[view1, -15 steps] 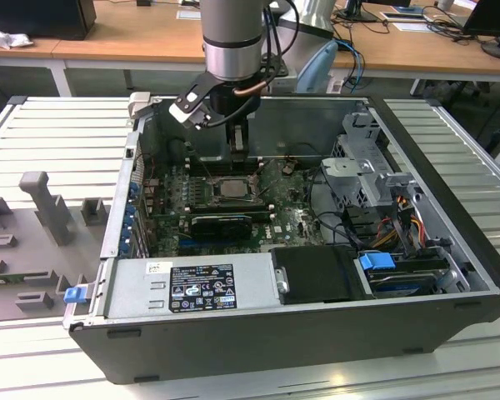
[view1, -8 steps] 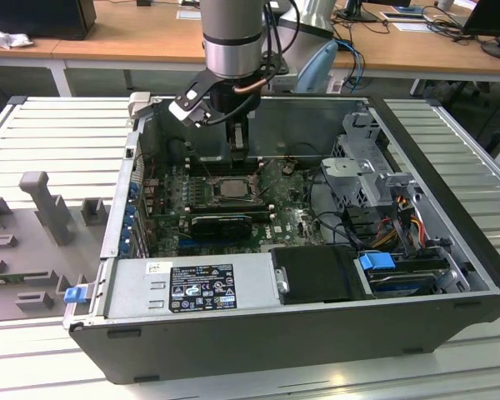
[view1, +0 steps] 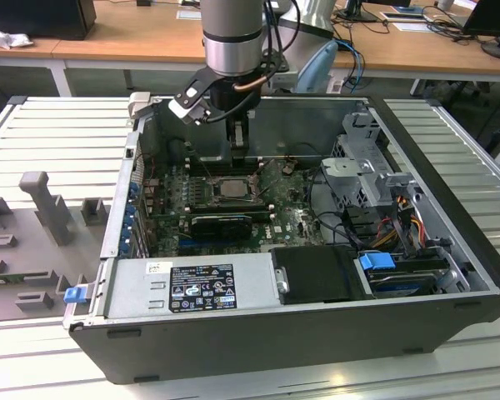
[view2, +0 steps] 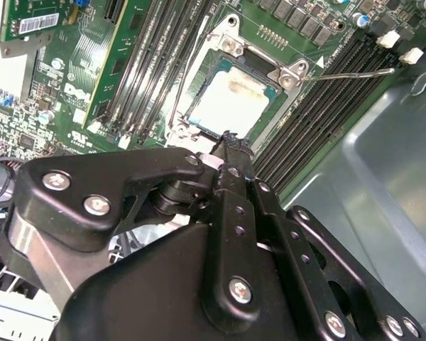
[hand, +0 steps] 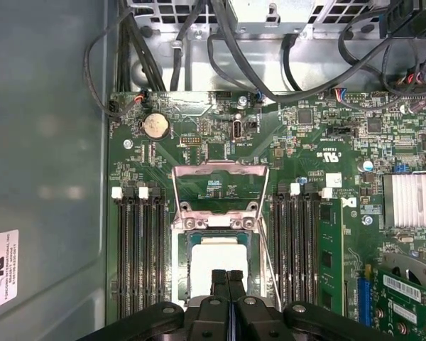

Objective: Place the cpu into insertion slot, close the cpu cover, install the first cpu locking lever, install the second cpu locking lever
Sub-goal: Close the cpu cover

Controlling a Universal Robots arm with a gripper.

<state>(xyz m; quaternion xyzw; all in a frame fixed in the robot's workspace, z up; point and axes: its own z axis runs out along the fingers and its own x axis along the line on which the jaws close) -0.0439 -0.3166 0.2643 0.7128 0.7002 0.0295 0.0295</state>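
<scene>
The cpu (hand: 214, 257), a pale square chip, lies in the insertion slot (hand: 186, 264) on the green motherboard; it also shows in the second wrist view (view2: 231, 103) and the exterior view (view1: 231, 188). The cpu cover (hand: 220, 168), a grey metal frame with a square cut-out, stands swung open beyond the slot, the board visible through it. A thin wire locking lever (view2: 348, 73) sticks out sideways from the socket, unlatched. My gripper (hand: 227, 278) hovers just over the chip's near edge, its black fingers (view2: 232, 153) pressed together with nothing between them. From outside, the gripper (view1: 238, 148) hangs inside the case above the socket.
Long black memory slots (hand: 136, 256) flank the socket on both sides. Black cables (hand: 199, 42) cross the case beyond the board. In the exterior view, a black card (view1: 222, 223) sits in front of the socket, with a drive cage (view1: 375, 179) at the exterior view's right.
</scene>
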